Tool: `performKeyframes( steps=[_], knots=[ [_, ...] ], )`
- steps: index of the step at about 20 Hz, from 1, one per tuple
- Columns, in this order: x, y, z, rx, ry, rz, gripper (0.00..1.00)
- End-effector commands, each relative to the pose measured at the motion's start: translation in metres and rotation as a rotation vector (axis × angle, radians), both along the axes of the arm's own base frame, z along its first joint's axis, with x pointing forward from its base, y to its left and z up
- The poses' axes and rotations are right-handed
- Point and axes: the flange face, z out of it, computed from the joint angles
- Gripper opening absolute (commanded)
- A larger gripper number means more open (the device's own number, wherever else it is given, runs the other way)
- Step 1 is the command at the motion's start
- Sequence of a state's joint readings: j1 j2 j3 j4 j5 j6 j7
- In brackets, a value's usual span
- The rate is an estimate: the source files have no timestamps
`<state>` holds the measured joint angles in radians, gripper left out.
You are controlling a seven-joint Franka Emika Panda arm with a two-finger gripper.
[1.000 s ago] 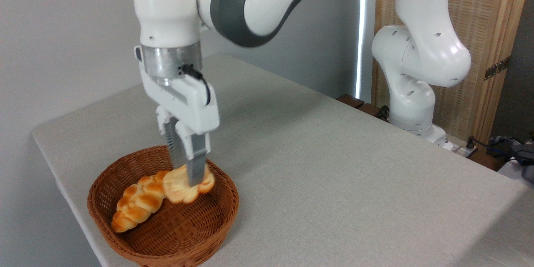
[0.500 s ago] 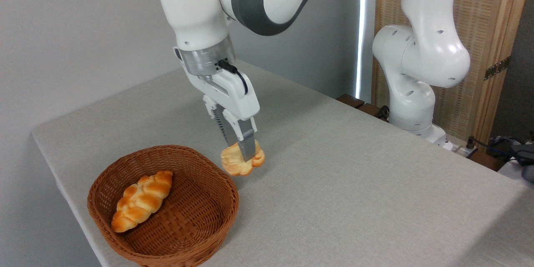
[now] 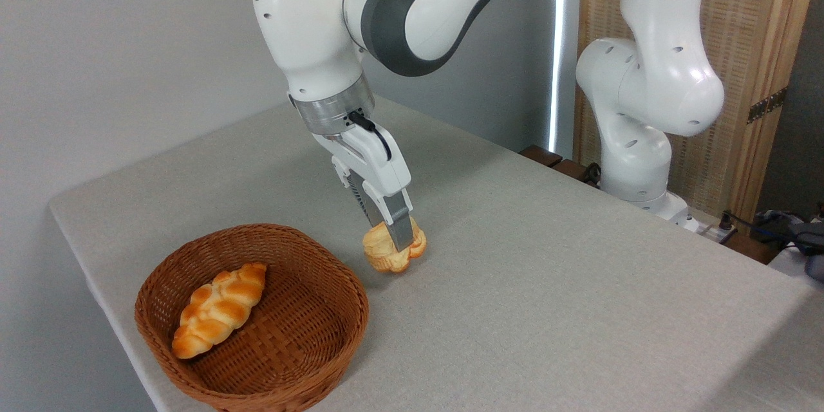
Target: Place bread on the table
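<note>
The bread (image 3: 390,253), a small round pale golden bun, is between the fingers of my gripper (image 3: 399,241), which is opening to let it go. The bun is tilted, low over the grey-beige table (image 3: 547,283), just right of the wicker basket; whether its underside touches the cloth I cannot tell. My arm leans in from above and from the left, with the fingers slanting down to the right.
A brown wicker basket (image 3: 193,367) stands at the table's front left corner with an orange-brown braided loaf (image 3: 219,309) lying in it. The arm's white base (image 3: 637,141) rises at the table's far right edge.
The bun was lifted out of the basket and carried right, over the rim. In the last half second it moved a little further right and lower toward the cloth.
</note>
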<state>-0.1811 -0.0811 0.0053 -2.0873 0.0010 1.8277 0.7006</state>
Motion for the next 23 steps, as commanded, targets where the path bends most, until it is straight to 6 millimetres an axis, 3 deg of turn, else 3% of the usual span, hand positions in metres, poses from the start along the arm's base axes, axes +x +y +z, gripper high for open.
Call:
performKeyframes(
  steps=[1, 12, 18, 23],
  knots=[
    [0.001, 0.0, 0.0, -0.006, -0.014, -0.013, 1.0],
    [0.005, 0.001, 0.009, -0.009, -0.044, -0.014, 1.0],
    [0.029, 0.011, 0.04, -0.042, -0.213, 0.024, 1.0],
    [0.038, 0.026, 0.056, -0.052, -0.257, 0.057, 1.0]
  ],
)
